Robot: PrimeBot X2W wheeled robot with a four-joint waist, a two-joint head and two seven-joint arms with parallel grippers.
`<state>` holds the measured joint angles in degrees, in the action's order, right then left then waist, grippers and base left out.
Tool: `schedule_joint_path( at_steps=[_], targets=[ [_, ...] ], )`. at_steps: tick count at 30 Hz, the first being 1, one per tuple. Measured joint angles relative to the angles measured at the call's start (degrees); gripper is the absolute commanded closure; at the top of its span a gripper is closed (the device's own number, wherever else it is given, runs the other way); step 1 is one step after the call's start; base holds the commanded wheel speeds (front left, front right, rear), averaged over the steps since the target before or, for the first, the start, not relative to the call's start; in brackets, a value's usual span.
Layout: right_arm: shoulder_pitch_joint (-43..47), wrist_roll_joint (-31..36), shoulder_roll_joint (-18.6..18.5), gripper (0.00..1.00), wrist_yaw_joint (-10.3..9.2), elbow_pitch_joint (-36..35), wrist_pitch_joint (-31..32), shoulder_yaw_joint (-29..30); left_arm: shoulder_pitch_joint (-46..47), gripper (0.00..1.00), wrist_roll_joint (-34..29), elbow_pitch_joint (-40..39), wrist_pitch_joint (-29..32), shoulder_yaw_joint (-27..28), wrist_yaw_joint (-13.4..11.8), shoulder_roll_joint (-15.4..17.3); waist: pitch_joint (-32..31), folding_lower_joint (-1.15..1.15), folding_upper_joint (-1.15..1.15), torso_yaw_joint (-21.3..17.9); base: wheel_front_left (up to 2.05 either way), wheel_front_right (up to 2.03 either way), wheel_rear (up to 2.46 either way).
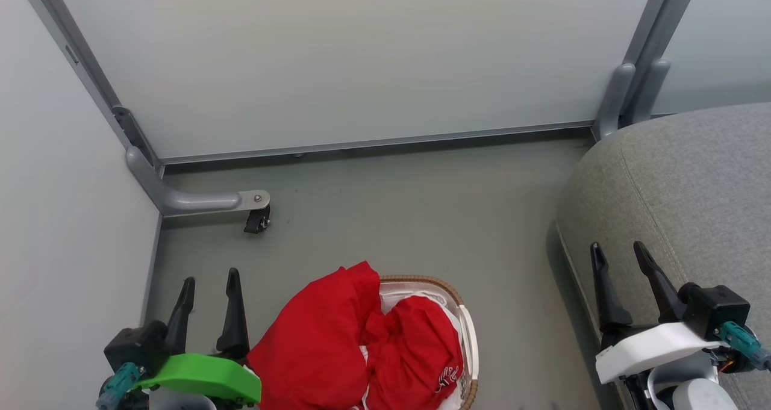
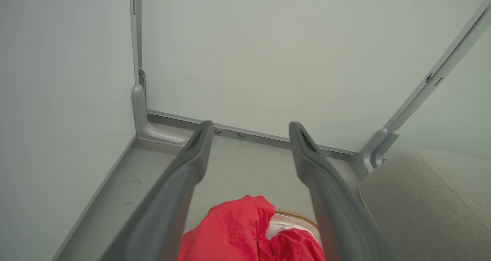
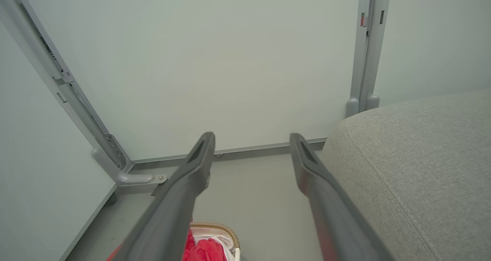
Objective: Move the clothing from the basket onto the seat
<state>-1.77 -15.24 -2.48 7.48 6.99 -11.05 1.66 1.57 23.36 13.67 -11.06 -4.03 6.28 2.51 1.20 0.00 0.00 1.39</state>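
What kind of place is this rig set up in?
Probably a staged test cell, not a home: plain white partition panels on grey metal frames with a caster, bare grey floor, and a laundry basket of red clothing near a grey seat.

Red clothing (image 1: 325, 344) with white lettering lies heaped in the basket (image 1: 450, 289), one piece spilling over its left rim. The white, brown-rimmed basket stands on the floor, left of the grey seat (image 1: 692, 181) and apart from it.
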Motion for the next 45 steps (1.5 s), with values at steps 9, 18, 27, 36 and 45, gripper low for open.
schedule_joint_path(
  at_steps=[9,18,27,36,45],
  targets=[
    [0.15,4.48,-0.07,0.00,0.00,-0.20,-1.09,-0.15,-0.05,0.00,-3.69,0.73,-1.12,-0.37,0.00,0.04,0.05,0.00,0.00,0.27,0.00,0.00,0.00],
    [0.62,8.90,-0.13,0.00,0.00,0.29,-2.15,-0.19,-0.10,0.00,-7.44,1.07,-2.14,-0.77,0.11,0.09,0.09,0.00,0.00,0.53,0.00,0.00,0.00],
    [0.73,12.71,-0.18,0.00,0.00,0.86,-3.02,-0.13,-0.49,0.00,-10.49,1.51,-3.04,-1.08,0.26,0.13,0.01,0.00,0.00,0.72,0.00,0.00,0.00],
    [0.98,16.18,-0.22,0.00,0.01,1.18,-3.96,-0.09,-0.91,0.00,-13.56,1.60,-3.88,-1.34,0.36,0.16,-0.05,0.00,0.00,1.04,0.00,0.00,0.00],
    [1.15,16.31,-0.23,0.00,0.01,1.46,-3.97,0.18,-1.24,0.00,-13.74,2.13,-4.07,-1.37,0.59,0.18,-0.40,0.00,0.00,0.95,0.00,0.00,0.00]
  ],
)
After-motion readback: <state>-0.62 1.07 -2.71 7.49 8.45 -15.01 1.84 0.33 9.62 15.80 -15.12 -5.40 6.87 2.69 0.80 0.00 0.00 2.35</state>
